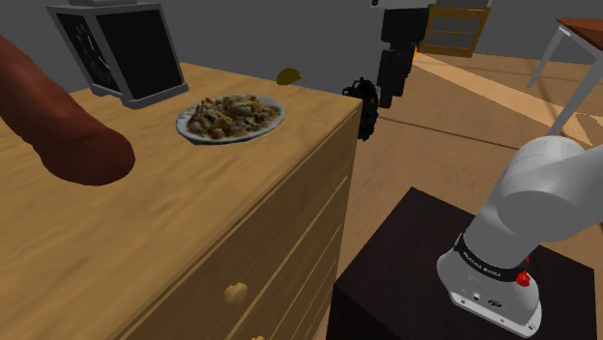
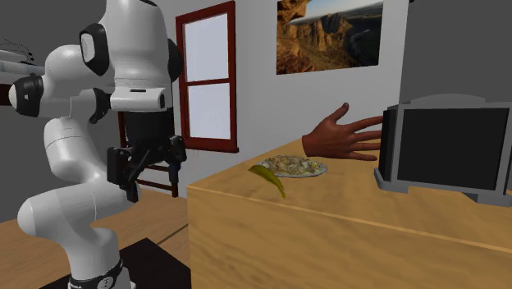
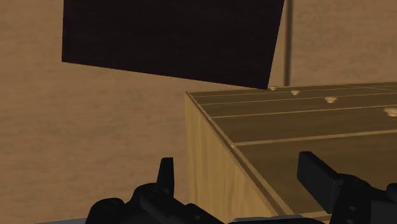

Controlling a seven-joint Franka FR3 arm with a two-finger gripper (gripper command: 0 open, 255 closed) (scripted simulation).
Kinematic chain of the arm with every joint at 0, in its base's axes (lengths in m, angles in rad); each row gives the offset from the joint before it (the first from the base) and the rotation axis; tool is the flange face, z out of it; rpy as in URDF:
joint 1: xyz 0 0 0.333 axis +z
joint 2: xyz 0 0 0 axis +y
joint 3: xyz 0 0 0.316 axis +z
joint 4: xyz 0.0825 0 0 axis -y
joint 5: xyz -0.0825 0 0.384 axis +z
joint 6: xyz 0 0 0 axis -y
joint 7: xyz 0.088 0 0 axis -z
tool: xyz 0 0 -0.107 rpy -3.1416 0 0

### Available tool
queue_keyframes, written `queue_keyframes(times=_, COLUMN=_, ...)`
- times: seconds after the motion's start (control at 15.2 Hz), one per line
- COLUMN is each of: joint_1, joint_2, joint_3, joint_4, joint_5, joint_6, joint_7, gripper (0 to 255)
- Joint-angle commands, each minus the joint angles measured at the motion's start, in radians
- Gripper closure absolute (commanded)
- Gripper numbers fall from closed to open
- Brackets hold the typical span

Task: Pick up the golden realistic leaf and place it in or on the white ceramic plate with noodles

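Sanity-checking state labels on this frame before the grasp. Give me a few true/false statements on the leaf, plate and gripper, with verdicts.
1. The leaf lies on the plate. False: it lies on the dresser top near the edge, apart from the plate.
2. The gripper is open and holds nothing. True.
3. The plate carries noodles. True.
4. The gripper hangs directly over the plate. False: it is off beyond the dresser's edge, beside its drawer front.
5. A brown hand lies on the dresser top. True.
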Motion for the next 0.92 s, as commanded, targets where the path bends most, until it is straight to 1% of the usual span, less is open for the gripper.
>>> queue_keyframes(times=0.0, joint_1=0.000, joint_2=0.000, joint_3=0.000, joint_4=0.000, joint_5=0.000, joint_6=0.000, joint_7=0.000, gripper=0)
queue_keyframes(times=0.4, joint_1=-0.015, joint_2=0.219, joint_3=0.086, joint_4=0.214, joint_5=0.054, joint_6=0.003, joint_7=0.176, gripper=0)
queue_keyframes(times=0.86, joint_1=-0.033, joint_2=0.494, joint_3=0.166, joint_4=0.523, joint_5=0.064, joint_6=-0.030, joint_7=0.387, gripper=0)
